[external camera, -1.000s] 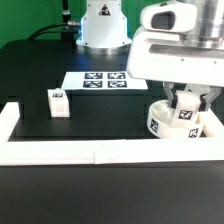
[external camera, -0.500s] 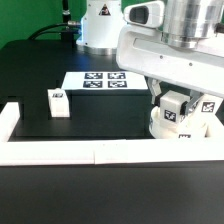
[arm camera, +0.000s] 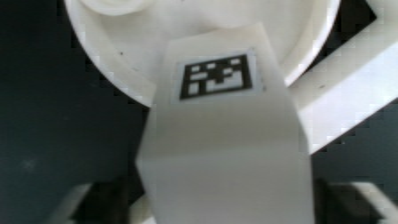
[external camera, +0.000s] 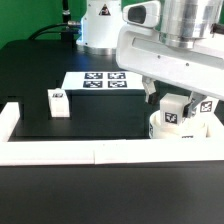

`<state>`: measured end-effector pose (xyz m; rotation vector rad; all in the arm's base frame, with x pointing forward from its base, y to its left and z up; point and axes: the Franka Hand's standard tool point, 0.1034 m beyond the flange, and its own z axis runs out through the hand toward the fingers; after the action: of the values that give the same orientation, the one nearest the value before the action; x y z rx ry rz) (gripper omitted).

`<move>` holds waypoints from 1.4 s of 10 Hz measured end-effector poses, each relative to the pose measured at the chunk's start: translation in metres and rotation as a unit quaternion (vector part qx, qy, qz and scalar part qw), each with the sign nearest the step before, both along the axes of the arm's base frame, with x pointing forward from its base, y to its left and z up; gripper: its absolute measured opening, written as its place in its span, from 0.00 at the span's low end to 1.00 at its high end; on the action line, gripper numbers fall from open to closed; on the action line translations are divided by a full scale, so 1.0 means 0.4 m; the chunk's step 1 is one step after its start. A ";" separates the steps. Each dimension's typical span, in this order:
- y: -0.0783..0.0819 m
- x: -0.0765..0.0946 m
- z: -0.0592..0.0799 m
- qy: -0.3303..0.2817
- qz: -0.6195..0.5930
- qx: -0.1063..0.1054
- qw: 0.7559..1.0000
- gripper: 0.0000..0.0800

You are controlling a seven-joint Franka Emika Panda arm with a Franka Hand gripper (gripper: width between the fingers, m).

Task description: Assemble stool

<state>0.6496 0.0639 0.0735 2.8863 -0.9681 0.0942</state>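
The round white seat [external camera: 186, 131] sits on the table against the front rail, at the exterior view's right. My gripper [external camera: 172, 103] is right above it, opening around a white leg block [external camera: 172, 114] with a black-and-white tag, which stands upright on the seat. A second tagged leg [external camera: 209, 107] stands on the seat's right side. A third leg block [external camera: 58, 102] stands alone on the table at the left. In the wrist view the leg [arm camera: 217, 110] runs from between my fingers [arm camera: 71, 205] down to the seat [arm camera: 111, 48].
The marker board [external camera: 100, 80] lies flat at the back middle. A long white border rail [external camera: 80, 151] runs along the front and turns up the left side [external camera: 8, 122]. The robot base [external camera: 103, 25] stands behind the board.
Since a second ago my wrist has turned and shifted to the exterior view's left, with the leg still in the jaws over the seat. In the last half second my fingers opened away from the leg.
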 end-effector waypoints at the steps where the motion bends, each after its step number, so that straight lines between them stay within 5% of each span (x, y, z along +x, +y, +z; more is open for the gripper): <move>1: 0.016 0.000 -0.002 -0.002 0.025 0.000 1.000 0.77; 8: 0.011 -0.003 -0.008 0.003 0.099 0.001 0.995 0.81; 9: 0.011 -0.003 -0.008 0.003 0.099 0.001 0.995 0.66; 10: 0.010 -0.003 -0.008 0.003 0.099 0.001 0.995 0.66; 11: 0.011 -0.002 -0.008 0.003 0.099 0.001 0.995 0.44; 14: 0.008 -0.001 -0.010 0.004 0.105 0.001 0.994 0.42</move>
<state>0.6490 0.0672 0.0695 2.9785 -0.6606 0.0978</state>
